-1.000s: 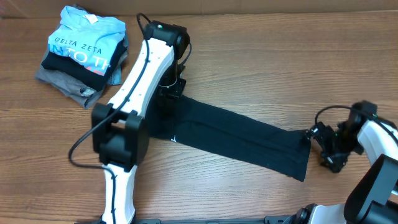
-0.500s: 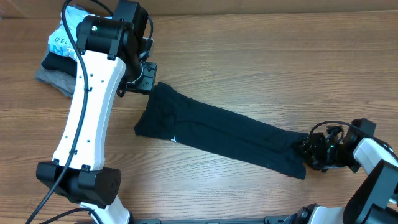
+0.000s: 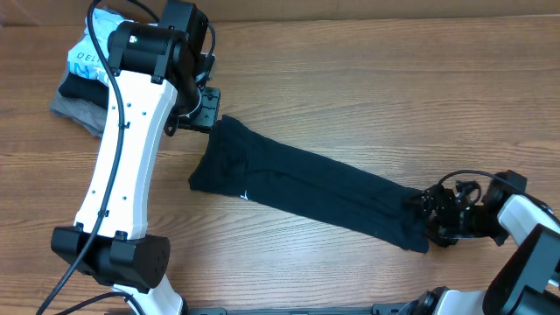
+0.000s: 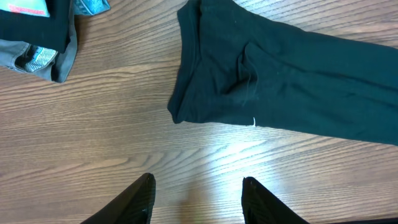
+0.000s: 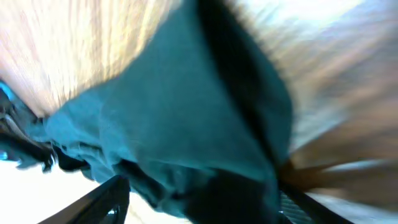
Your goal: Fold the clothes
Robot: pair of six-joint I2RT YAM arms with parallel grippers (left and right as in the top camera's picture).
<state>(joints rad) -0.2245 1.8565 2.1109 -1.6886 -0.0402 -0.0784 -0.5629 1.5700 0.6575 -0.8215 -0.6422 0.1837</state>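
soft dark t-shirt [image 3: 315, 188], long narrow band

The overhead camera looks down from high above, taking in the whole desk [image 3: 367, 96] and the full length of the dark shirt [image 3: 315, 192]. The left wrist camera looks down past the left hand [image 4: 198, 182] from some height, sharing the shirt's wider end and the stack of folded clothes [image 3: 72, 87] with the overhead. The right wrist camera sits close against the shirt's other end, badly blurred.
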